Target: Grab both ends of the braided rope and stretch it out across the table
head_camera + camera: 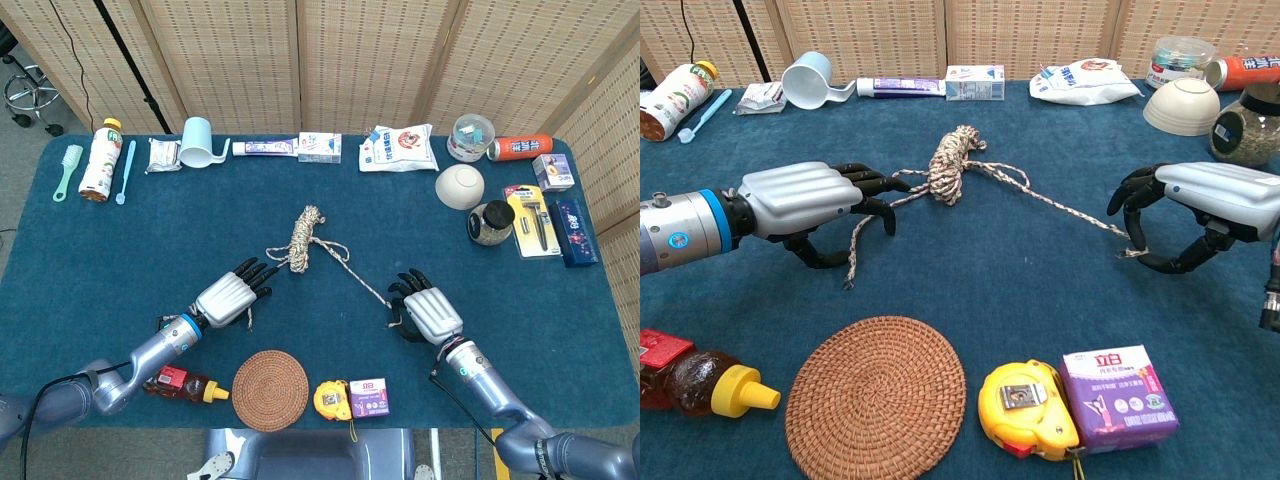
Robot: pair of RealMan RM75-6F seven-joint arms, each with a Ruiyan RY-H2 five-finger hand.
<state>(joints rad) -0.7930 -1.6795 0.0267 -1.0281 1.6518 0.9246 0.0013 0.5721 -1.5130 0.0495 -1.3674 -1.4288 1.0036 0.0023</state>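
Illumination is bright, even and diffuse, apparently from overhead. Shadows are soft and short on the dark blue felt table cover [100,250]. Mild sheen marks the silver-backed left hand [800,195]. Both views are sharp; the chest view shows slight edge distortion.
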